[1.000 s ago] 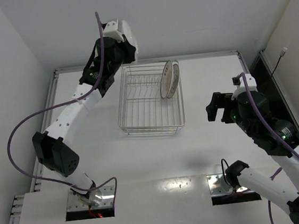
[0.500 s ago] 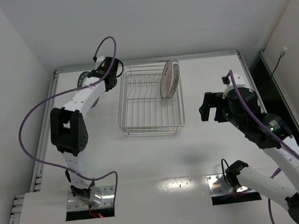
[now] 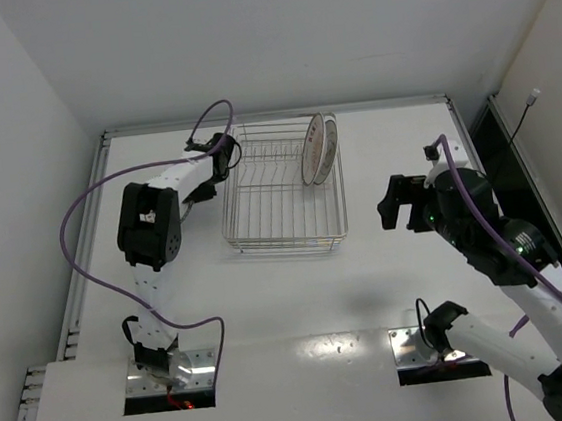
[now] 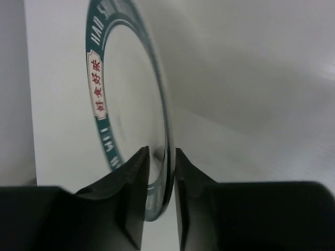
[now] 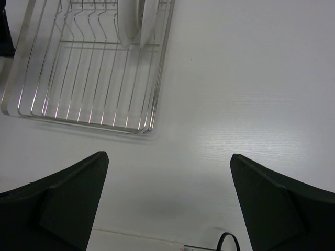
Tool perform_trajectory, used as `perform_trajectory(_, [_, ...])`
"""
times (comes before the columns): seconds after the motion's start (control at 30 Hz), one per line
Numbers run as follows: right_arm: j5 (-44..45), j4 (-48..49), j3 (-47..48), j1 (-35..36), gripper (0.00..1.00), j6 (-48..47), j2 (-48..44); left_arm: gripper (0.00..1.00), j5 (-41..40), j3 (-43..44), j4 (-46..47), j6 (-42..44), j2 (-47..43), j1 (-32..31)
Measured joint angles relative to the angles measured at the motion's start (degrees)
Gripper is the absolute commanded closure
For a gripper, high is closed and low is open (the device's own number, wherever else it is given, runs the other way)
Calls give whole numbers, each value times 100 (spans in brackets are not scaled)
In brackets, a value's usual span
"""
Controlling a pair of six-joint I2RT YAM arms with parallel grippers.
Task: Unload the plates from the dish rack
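My left gripper is just opening at the rim of the dark teal-rimmed plate, which stands edge-on between the fingers over the white table. In the top view that gripper sits just left of the dish rack; the plate itself is hard to make out there. Two plates stand upright in the rack's far right corner, and they also show in the right wrist view. My right gripper is open and empty, above the table right of the rack.
The table is white with a raised rail along its back and sides. White walls close in at the left, back and right. The left arm's elbow and purple cable loop stand left of the rack.
My left arm has come down from high at the back left and folded beside the rack's left side, with the teal-rimmed plate. My right arm shifted slightly.
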Motion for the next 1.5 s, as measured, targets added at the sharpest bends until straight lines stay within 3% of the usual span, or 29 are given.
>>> perform_trajectory(0.03, [7,7,11,0,0,0,46,66,87,-2,0,-17,0,4])
perform_trajectory(0.07, [20,0,37,0,0,-4,116,51,168,-2,0,-46,-2,4])
perform_trajectory(0.1, [33,20,74,0,0,-7,210,44,260,-2,15,-63,-15,4])
perform_trajectory(0.17, [72,120,175,0,0,-26,472,33,479,-4,61,-103,-70,4])
perform_trajectory(0.23, [98,229,319,-2,0,-59,826,30,680,-9,116,-105,-177,4])
perform_trajectory(0.37, [144,588,684,-2,0,-118,1718,29,981,-9,166,-129,-466,17])
perform_trajectory(0.5, [308,789,1272,-7,15,-168,2769,29,1390,-280,481,-278,-1040,31])
perform_trajectory(0.73, [350,1071,2474,-289,40,-308,4391,24,1558,-2083,1397,-474,-3320,-4])
perform_trajectory(1.0, [-428,1408,3508,-570,46,-455,5672,24,1193,-3379,2124,-197,-5051,-4])
perform_trajectory(1.23, [-802,1475,4675,-564,52,-542,6837,20,879,-4972,1880,-444,-6264,-190])
perform_trajectory(1.5, [-756,1401,4927,-520,54,-564,7394,19,369,-5016,1947,-507,-6612,-605])
